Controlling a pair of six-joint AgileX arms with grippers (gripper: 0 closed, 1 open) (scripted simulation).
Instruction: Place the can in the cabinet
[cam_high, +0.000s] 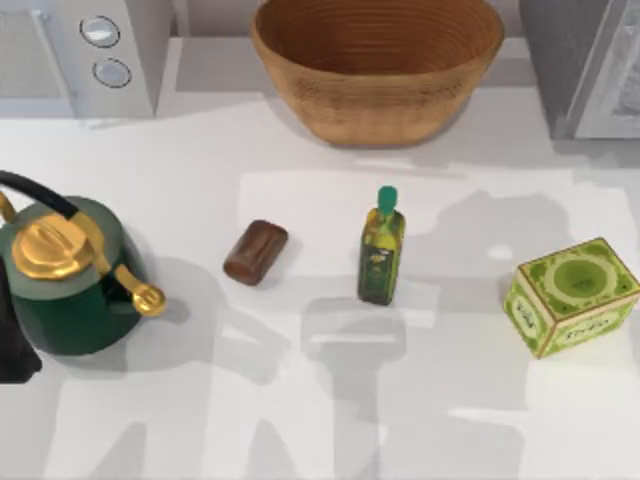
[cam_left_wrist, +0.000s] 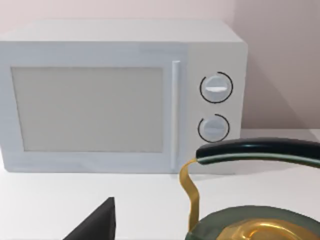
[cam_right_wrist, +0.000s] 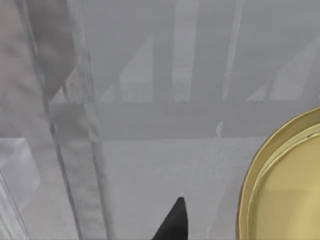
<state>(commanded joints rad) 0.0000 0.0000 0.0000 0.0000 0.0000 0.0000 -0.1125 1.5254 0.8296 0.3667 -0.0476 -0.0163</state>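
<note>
A small dark brown glossy cylinder lies on its side on the white table, left of centre, with nothing touching it. The grey cabinet (cam_high: 590, 60) stands at the back right corner. My left arm (cam_high: 12, 345) is a dark shape at the table's far left edge, beside the kettle and well away from the brown cylinder. A dark tip of my left gripper (cam_left_wrist: 95, 227) shows in the left wrist view, facing the microwave. A dark tip of my right gripper (cam_right_wrist: 172, 225) shows in the right wrist view before grey panels.
A green and gold kettle (cam_high: 70, 280) stands at the left. A green-capped bottle (cam_high: 381, 250) stands right of the brown cylinder, and a green printed box (cam_high: 570, 295) sits farther right. A woven basket (cam_high: 377, 65) and a white microwave (cam_high: 80, 50) line the back. The can's yellow round rim (cam_right_wrist: 280, 190) shows near the right gripper.
</note>
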